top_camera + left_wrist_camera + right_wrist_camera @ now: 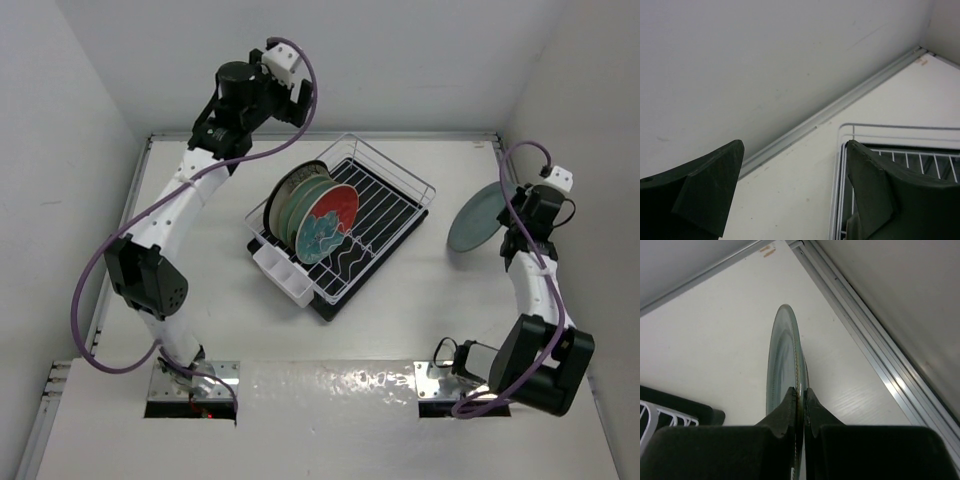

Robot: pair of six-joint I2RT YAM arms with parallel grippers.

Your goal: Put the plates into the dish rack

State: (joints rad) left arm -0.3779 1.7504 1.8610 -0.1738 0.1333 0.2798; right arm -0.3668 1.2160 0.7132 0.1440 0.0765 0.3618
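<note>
The dish rack (415, 183) stands at the table's middle, white wire over a black tray. Four plates stand on edge in it: the red plate with teal flowers (330, 222) in front, two pale green plates (301, 203) behind it, and a cream plate with a dark rim (283, 192) at the back. My right gripper (802, 390) is shut on the rim of the grey-teal plate (782, 355) and holds it on edge above the table, right of the rack (478, 218). My left gripper (795, 150) is open and empty, raised near the rack's far corner (845, 135).
The white cutlery box (283, 275) sits at the rack's near-left end. White walls close in the table at the back and both sides, with a metal rail (875, 350) along the right wall. A corner of the rack's tray (680, 407) shows in the right wrist view.
</note>
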